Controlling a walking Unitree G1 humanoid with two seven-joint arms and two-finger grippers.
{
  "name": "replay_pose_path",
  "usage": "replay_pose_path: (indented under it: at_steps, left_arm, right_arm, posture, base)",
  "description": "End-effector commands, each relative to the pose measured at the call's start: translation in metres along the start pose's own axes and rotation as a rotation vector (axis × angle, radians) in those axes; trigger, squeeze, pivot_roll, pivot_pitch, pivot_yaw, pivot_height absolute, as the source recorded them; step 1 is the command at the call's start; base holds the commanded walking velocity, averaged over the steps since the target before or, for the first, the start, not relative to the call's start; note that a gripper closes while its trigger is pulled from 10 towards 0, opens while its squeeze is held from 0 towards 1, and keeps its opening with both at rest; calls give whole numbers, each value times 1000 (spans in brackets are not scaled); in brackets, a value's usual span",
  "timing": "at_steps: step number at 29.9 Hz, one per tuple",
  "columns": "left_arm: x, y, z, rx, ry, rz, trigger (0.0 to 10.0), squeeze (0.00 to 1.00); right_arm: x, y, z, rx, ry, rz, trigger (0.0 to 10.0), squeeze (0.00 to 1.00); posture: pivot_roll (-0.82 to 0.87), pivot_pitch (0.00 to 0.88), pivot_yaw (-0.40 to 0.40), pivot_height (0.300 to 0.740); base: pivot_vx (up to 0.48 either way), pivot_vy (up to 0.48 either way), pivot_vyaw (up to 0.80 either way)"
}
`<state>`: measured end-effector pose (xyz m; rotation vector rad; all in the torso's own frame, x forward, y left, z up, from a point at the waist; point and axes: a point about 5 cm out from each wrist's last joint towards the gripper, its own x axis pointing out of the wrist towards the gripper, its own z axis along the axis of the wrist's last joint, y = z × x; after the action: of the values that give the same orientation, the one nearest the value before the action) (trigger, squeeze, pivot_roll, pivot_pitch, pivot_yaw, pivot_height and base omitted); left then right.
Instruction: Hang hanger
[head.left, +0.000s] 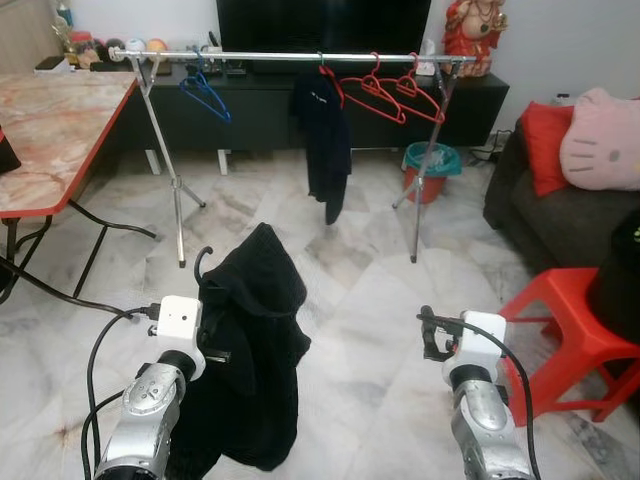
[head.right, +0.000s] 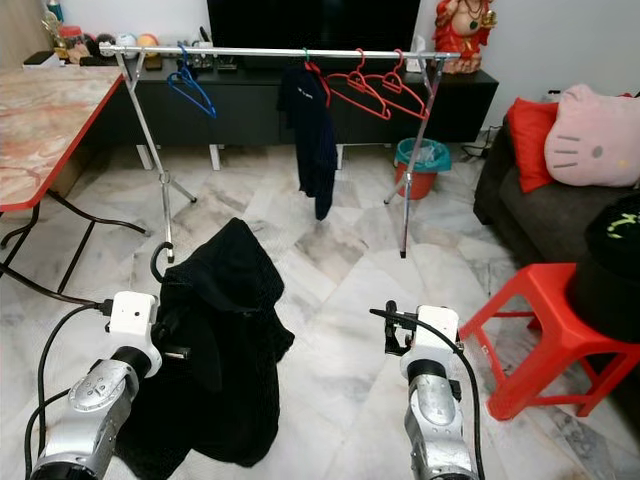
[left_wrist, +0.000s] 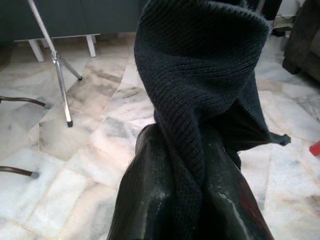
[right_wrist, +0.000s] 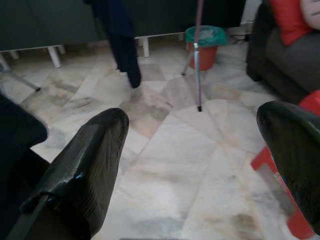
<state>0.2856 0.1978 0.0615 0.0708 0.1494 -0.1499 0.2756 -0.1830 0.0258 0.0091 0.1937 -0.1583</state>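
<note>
- My left gripper (left_wrist: 192, 200) is clamped on a black knitted garment (head.left: 250, 340); in the left wrist view my two black fingers (left_wrist: 150, 200) press together on a thick fold of the knit.
- The garment hangs on a hanger whose dark hook (head.left: 203, 258) curls up just above my left wrist, and the cloth drapes down in front of my left arm towards the marble floor (head.left: 360, 330).
- My right gripper (right_wrist: 195, 165) holds nothing: its fingers (right_wrist: 85, 170) stand wide apart, with floor tiles visible between them. That arm is held low, near a red stool (head.left: 570, 330).
- Ahead of me stands the clothes rail (head.left: 290, 56), a silver bar on splayed legs, well apart from both my grippers.
- On the rail hang a blue hanger (head.left: 205, 95) towards its left end, a dark garment (head.left: 325, 140) about midway, and two bare red hangers (head.left: 390, 95) to its right.
- Behind the rail's right leg sits a red bucket with a green liner (head.left: 432, 170).
- A marble-topped table with a red edge (head.left: 60, 140) is on my left; a dark sofa with a red cushion (head.left: 545, 145) and a pink cat-face cushion (head.left: 600, 140) is on my right.
</note>
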Motion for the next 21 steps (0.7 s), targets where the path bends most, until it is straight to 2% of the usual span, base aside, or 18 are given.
replay_pose_path:
  at_steps: [1,15,21]
  left_arm:
    - [4,-1,13,5,-47,-7,10000,0]
    - [4,-4,12,4,-40,-20,10000,0]
    - [5,-5,12,1,-40,-22,10000,0]
  right_arm:
    - [1,-1,2,9,-4,-7,10000,0]
    - [2,-1,0,15,11,-10,10000,0]
    - [2,0,-1,12,19,-3,10000,0]
  posture:
    - [-161,0,-27,740]
    - [-163,0,-27,740]
    - [-161,0,-29,740]
  base:
    - [375,0,0]
    - [376,0,0]
    - [377,0,-800]
